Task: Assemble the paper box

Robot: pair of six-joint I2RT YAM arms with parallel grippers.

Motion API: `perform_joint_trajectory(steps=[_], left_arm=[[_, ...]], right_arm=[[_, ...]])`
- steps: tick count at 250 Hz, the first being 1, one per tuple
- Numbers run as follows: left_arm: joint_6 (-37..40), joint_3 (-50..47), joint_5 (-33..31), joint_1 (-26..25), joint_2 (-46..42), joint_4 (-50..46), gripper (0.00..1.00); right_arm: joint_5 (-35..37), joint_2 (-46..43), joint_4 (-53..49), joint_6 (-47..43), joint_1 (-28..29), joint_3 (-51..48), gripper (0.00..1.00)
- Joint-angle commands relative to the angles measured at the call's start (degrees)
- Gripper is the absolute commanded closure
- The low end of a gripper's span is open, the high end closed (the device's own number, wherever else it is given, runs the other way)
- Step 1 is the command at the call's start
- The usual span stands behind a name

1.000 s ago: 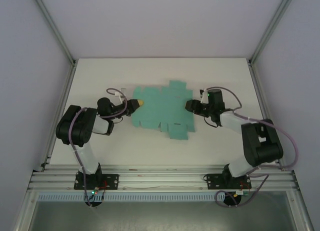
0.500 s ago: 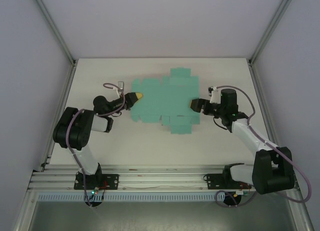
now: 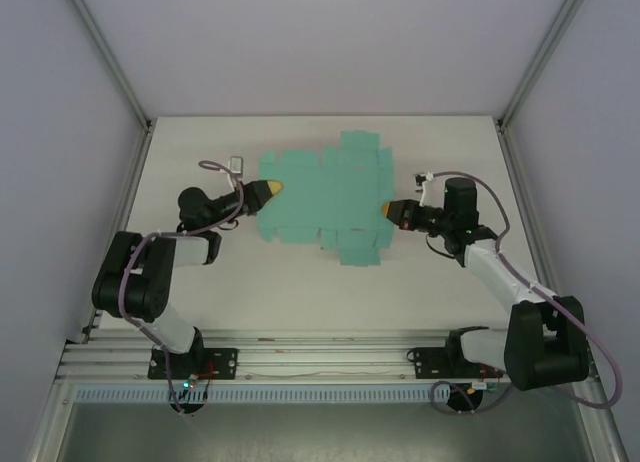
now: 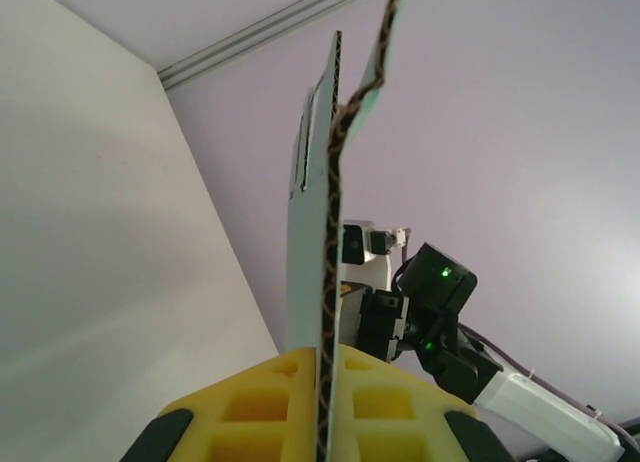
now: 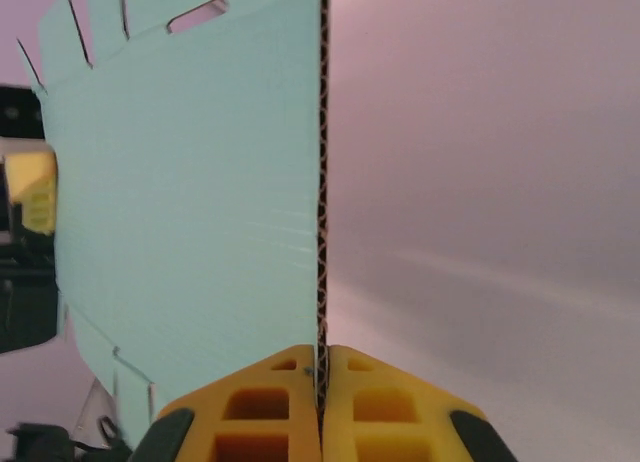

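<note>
The paper box [image 3: 325, 197] is a flat teal-green die-cut sheet with flaps and tabs, held above the middle of the white table. My left gripper [image 3: 270, 191] is shut on the sheet's left edge. My right gripper [image 3: 390, 210] is shut on its right edge. In the left wrist view the sheet [image 4: 322, 282] runs edge-on up from between the yellow fingers [image 4: 262, 407], its corrugated core showing. In the right wrist view the sheet [image 5: 190, 202] spreads to the left of its pinched edge, between the yellow fingers [image 5: 385, 407].
The white table [image 3: 200, 282] is bounded by metal frame posts [image 3: 110, 57] at the back corners and a rail [image 3: 320, 357] at the near edge. The right arm's wrist [image 4: 440, 302] shows behind the sheet in the left wrist view.
The sheet has moved up with both grippers shut on it. The left arm has stretched further left; the right arm barely moved in the last half second.
</note>
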Motion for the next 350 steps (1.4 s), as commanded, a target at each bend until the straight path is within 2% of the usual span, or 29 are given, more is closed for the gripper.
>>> perform_joint_trajectory(steps=[1,10,22,25,38,54,86,110,129,154,176,192,214,248,290,320,350], left_arm=[[12.7,1.2,-1.1,0.5,-5.8,-15.6,0.77],[18.3,1.8,-2.9,0.6,-8.0,-24.3,0.43],[27.4,3.4,-7.0,0.5,-11.3,-38.6,0.04],[29.6,3.8,-8.5,0.5,-12.2,-42.4,0.01],[37.1,5.5,-16.5,0.3,-15.7,-57.3,0.00],[43.9,6.7,-26.8,0.0,-19.8,-68.9,0.00],[48.3,6.9,-42.9,-0.1,-26.3,-80.6,0.00],[48.3,6.5,-49.1,-0.1,-29.5,-84.1,0.00],[47.5,6.7,-48.8,-0.1,-30.4,-85.0,0.00],[46.0,7.3,-44.3,-0.3,-29.5,-84.0,0.00],[45.3,8.1,-40.6,-1.0,-28.0,-82.4,0.00],[45.0,8.9,-39.4,-1.8,-26.9,-81.3,0.00],[44.5,10.5,-37.7,-2.8,-25.0,-80.0,0.00],[42.6,13.3,-32.8,-4.0,-21.3,-77.6,0.00],[41.9,18.3,-31.2,-6.9,-17.7,-78.0,0.00],[41.1,21.1,-31.4,-8.6,-15.7,-78.3,0.00],[39.9,22.6,-31.1,-10.5,-13.6,-77.5,0.00]], right_arm=[[-0.1,-1.6,-3.5,-3.4,0.0,1.9,1.00],[0.1,-1.7,-4.0,-4.1,0.0,1.9,1.00],[-0.1,-1.7,-4.8,-5.5,0.0,1.9,1.00],[-0.2,-1.7,-5.1,-5.8,0.0,1.9,1.00],[0.2,-1.4,-7.0,-7.3,0.0,2.3,1.00],[0.5,-0.9,-9.8,-10.5,0.0,2.6,1.00],[2.0,1.1,-13.5,-14.8,0.3,3.6,1.00],[7.2,3.3,-17.7,-19.7,1.5,5.6,1.00],[16.5,5.3,-21.9,-24.8,4.5,8.2,1.00],[32.1,8.4,-26.8,-33.5,11.5,12.6,1.00],[47.2,10.8,-23.8,-38.7,17.4,14.4,0.99],[53.9,11.9,-19.8,-41.9,19.8,15.1,0.99],[56.7,12.3,-13.5,-46.8,21.6,14.8,0.98],[59.7,12.5,-4.0,-61.0,26.6,11.3,0.98],[72.8,18.4,7.0,-77.6,34.3,9.8,0.98],[75.5,22.8,13.2,-82.9,36.7,10.8,0.98],[73.4,22.9,17.9,-84.3,37.1,9.8,0.99]])
